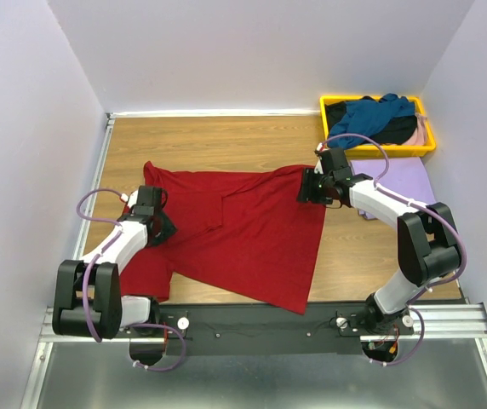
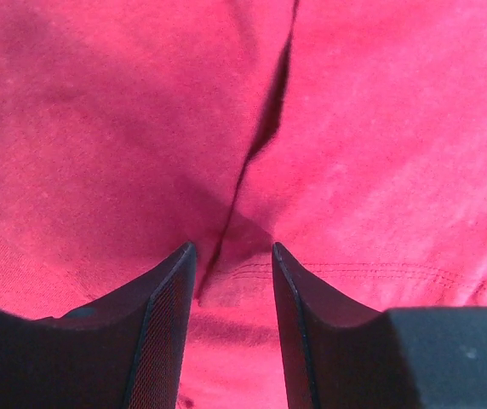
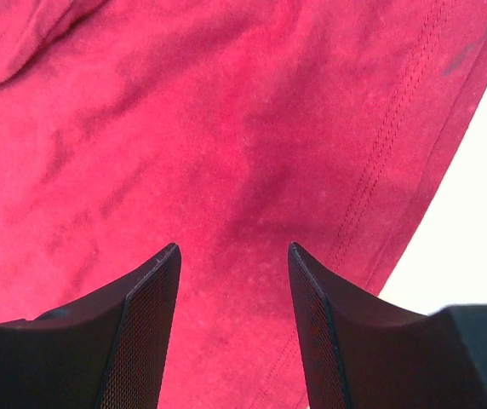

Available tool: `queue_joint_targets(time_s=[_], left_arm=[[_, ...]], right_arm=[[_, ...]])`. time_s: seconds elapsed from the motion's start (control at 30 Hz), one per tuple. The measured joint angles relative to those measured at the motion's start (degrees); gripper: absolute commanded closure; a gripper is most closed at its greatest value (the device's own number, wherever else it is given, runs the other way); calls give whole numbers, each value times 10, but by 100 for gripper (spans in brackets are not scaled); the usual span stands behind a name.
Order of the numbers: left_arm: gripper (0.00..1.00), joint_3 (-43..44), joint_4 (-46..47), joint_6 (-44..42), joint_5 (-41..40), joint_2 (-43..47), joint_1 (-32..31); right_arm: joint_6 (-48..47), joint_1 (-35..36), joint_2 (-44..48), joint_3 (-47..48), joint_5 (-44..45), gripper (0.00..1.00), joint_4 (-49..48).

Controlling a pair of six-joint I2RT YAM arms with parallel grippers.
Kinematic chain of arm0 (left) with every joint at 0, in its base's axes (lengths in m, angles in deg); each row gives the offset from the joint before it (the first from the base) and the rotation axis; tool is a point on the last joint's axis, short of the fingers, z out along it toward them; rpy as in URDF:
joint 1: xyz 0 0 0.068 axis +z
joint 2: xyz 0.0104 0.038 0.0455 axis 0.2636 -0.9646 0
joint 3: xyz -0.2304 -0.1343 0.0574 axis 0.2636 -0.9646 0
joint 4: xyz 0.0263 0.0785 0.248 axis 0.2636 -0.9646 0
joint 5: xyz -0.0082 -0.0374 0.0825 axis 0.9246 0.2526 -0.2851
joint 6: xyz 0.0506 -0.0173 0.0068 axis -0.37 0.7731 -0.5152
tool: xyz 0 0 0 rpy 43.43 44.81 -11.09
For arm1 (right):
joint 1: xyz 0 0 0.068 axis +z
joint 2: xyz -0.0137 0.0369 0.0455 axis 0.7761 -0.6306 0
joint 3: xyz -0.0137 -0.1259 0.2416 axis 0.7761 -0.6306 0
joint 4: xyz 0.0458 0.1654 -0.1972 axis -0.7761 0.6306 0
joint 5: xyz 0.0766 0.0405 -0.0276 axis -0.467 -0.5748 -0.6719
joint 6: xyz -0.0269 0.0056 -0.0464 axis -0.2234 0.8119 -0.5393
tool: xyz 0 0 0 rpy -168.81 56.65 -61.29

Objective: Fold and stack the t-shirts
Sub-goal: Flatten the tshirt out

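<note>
Tabletop (image 1: 209, 141) open beyond the red shirt (image 1: 252, 226); yellow tray (image 1: 388, 152) blocks far right

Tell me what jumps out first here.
A dark red shirt sprawls across the middle of the wooden table. Both pincers are over it, jaws apart: the left pincer at its left side, the right pincer at its far right corner. A yellow tray of more clothes stands at the far right.

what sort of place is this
Probably a robot test cell, not a home: plain walls box in a wooden table, two robot arms are bolted to a metal rail, and a yellow tray holds shirts.
</note>
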Motion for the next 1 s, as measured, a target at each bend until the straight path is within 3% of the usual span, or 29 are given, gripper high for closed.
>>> queue_joint_targets(time_s=[0.2,0.6,1.0], left_arm=[[57,4,-1,-1,-1,-5,-21],[57,48,-35,3,-9,-5,-68],[58,40,-35,7,-16,-5,-76]], right_arm=[[0,0,0,0,0,39,-7],[2,0,0,0,-1,39,-9],[5,0,0,-1,-1,39,-9]])
